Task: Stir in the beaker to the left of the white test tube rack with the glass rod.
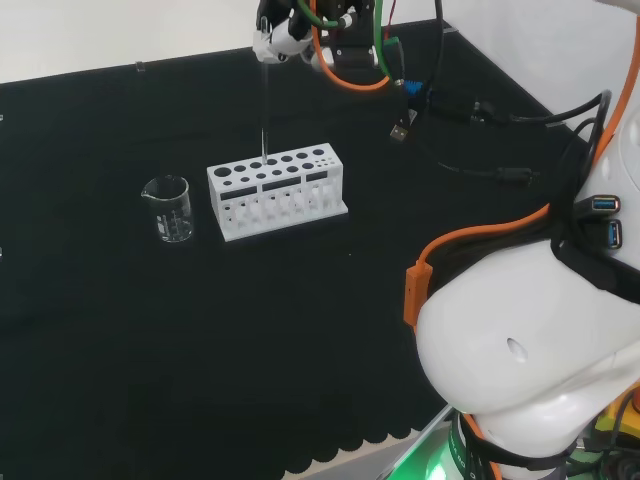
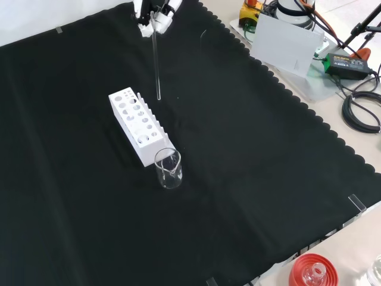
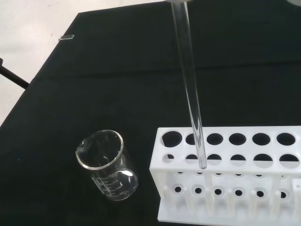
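Observation:
A clear glass beaker [image 1: 168, 207] [image 2: 168, 168] [image 3: 108, 165] stands upright on the black cloth, left of the white test tube rack [image 1: 277, 189] [image 2: 136, 124] [image 3: 230, 174] in the head view. The hand [image 1: 282, 35] [image 2: 155, 12] is high above the rack, shut on the top of a glass rod [image 1: 264, 105] [image 2: 156, 59] [image 3: 189, 84]. The rod hangs straight down. Its lower tip is in the air above the rack's holes, apart from the beaker. The beaker looks empty.
Black cables [image 1: 470, 130] lie on the cloth right of the rack in the head view. A red ribbed stand with a flask [image 2: 311, 271] sits at the bench's near edge in the front view. The arm's white link [image 1: 540, 340] fills the head view's lower right.

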